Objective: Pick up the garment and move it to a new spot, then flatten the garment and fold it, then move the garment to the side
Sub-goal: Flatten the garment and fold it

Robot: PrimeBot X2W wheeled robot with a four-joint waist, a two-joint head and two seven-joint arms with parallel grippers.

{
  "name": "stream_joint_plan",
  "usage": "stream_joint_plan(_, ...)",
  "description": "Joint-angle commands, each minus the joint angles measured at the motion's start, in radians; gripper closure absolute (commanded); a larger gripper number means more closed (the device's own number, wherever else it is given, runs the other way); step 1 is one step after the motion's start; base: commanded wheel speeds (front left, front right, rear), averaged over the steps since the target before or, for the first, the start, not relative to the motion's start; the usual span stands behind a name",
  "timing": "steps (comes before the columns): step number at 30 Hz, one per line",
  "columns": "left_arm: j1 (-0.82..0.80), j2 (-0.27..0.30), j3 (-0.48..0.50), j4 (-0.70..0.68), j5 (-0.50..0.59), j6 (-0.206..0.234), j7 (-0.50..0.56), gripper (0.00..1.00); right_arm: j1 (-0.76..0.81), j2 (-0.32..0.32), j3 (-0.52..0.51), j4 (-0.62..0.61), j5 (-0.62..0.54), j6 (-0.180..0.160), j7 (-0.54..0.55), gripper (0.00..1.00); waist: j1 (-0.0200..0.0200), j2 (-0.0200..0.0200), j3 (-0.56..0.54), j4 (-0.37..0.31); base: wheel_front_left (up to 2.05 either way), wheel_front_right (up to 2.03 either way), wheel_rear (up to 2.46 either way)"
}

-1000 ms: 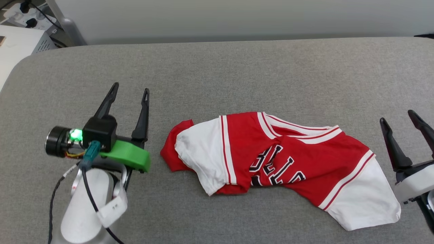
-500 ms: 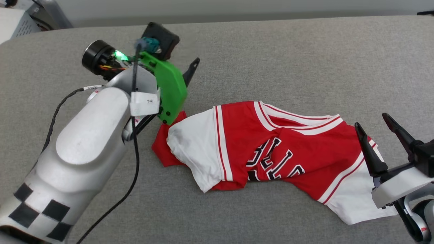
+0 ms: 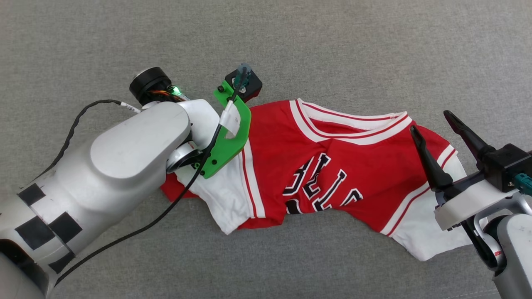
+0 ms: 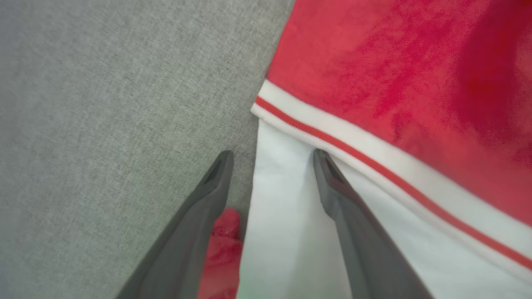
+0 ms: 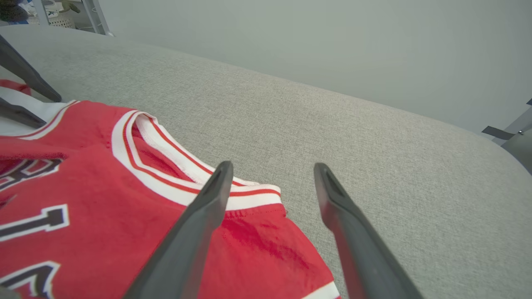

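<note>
finds the garment (image 3: 332, 166) rumpled on the grey cushion (image 3: 332, 50), lettering up. has the left gripper (image 4: 272, 153) spread wide astride the white sleeve's edge, clasping nothing. shows the right gripper (image 3: 429, 121) likewise parted and empty over the opposite shoulder.

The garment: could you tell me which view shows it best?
The head view: nearly the whole garment, sleeve to sleeve. The left wrist view gives one white sleeve and striped seam; the right wrist view, the collar and some lettering.
</note>
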Motion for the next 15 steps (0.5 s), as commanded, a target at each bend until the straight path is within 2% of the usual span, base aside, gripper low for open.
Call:
stream_joint_plan(1, -0.005, 0.016, -0.007, 0.015, -0.001, -0.002, 0.009, 0.0, -0.022, 0.005, 0.007, 0.009, -0.005, -0.001, -0.012, 0.0, -0.0001, -0.0001, 0.04, -0.033, 0.0, 0.0, 0.0)
stream_joint_plan(6, 0.067, 0.033, -0.015, 0.006, -0.007, -0.002, 0.059, 0.0, -0.041, 0.011, 0.023, 0.039, -0.006, -0.001, -0.031, 0.0, -0.0001, -0.0001, 0.048, -0.035, 0.0, 0.0, 0.0)
stream_joint_plan(8, 0.075, 0.04, -0.015, -0.013, -0.008, -0.002, 0.047, 1.0, -0.043, 0.012, 0.024, 0.05, -0.007, -0.001, -0.038, 0.0, -0.0001, -0.0001, 0.04, -0.028, 0.0, 0.0, 0.0)
stream_joint_plan(15, 0.001, 0.086, -0.014, -0.078, -0.032, -0.002, -0.115, 1.0, -0.024, 0.011, 0.007, 0.074, -0.003, -0.001, -0.056, 0.0, -0.0001, -0.0001, -0.011, 0.01, 0.0, 0.0, 0.0)
